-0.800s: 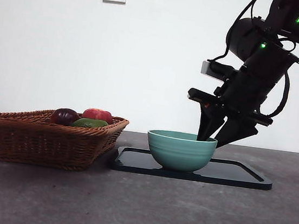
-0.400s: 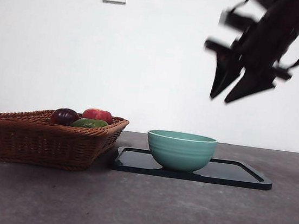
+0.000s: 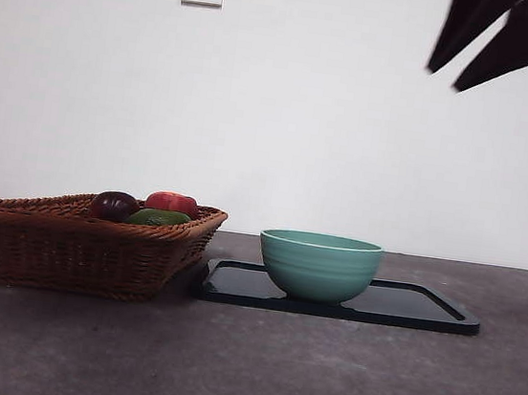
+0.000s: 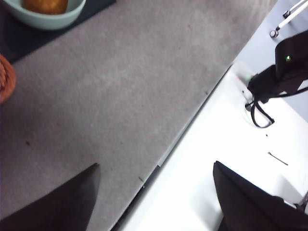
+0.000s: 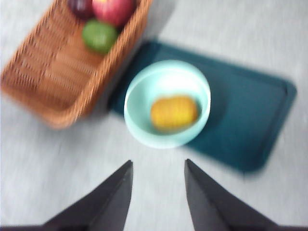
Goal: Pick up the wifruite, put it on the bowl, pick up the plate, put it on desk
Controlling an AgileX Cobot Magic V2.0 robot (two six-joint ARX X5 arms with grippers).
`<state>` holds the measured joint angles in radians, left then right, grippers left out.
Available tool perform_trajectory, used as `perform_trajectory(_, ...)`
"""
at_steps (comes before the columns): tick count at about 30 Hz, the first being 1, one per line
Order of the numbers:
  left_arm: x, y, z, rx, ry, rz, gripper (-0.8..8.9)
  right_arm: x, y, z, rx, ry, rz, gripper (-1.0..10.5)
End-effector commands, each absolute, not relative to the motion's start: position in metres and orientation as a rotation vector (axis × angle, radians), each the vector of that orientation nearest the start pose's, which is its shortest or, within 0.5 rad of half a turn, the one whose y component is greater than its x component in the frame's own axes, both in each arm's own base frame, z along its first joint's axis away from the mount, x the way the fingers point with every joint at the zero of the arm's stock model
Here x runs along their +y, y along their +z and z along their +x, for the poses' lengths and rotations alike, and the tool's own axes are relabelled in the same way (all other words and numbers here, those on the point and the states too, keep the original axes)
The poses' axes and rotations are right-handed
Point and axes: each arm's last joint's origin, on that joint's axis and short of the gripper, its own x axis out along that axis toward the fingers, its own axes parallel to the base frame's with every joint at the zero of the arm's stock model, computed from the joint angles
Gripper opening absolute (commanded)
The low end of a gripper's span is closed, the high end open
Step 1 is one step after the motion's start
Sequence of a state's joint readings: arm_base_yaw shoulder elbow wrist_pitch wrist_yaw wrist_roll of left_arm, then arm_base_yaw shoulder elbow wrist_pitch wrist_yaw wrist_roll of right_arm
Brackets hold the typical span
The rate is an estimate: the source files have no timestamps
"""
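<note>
Overhead, the right claw [image 5: 156, 185] hangs empty, jaws apart; the left claw [image 4: 154, 192] waits, likewise spread. Below, the wifruite [image 5: 174, 112] lies in the bowl [image 3: 319, 265], hidden from the front by its wall.

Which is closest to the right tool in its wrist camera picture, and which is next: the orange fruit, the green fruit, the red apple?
Measured from the right tool, open above the table:
1. The wifruite, lying inside the bowl on the tray.
2. The green fruit, in the basket beside the tray.
3. The red apple, deeper in the basket.
</note>
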<state>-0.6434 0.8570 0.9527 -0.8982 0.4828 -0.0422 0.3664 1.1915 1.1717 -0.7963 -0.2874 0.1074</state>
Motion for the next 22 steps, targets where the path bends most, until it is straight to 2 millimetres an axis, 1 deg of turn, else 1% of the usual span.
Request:
perform_trajectory(1,-0.103,0.322,0.113,0.841,-1.065,0.04,3.75,0.088,0.342,0.202,0.885,0.585,0.036,1.7)
perform_trajectory(6,-0.103,0.322,0.113,0.841,-1.065,0.04,3.75,0.08,0.349,0.175,0.889,0.602,0.02,1.7)
perform_trajectory(9,-0.103,0.322,0.113,0.842,-1.065,0.04,3.75,0.078,0.347,0.16,0.882,0.62,0.013,1.7)
perform_trajectory(13,-0.103,0.322,0.113,0.842,-1.065,0.04,3.75,0.075,0.334,0.144,0.895,0.646,0.002,1.7)
perform_trajectory(15,-0.102,0.322,0.113,0.842,-1.064,0.04,3.75,0.074,0.324,0.136,0.903,0.658,-0.003,1.7)
perform_trajectory(22,-0.103,0.322,0.113,0.841,-1.065,0.04,3.75,0.07,0.296,0.114,0.921,0.735,0.012,1.7)
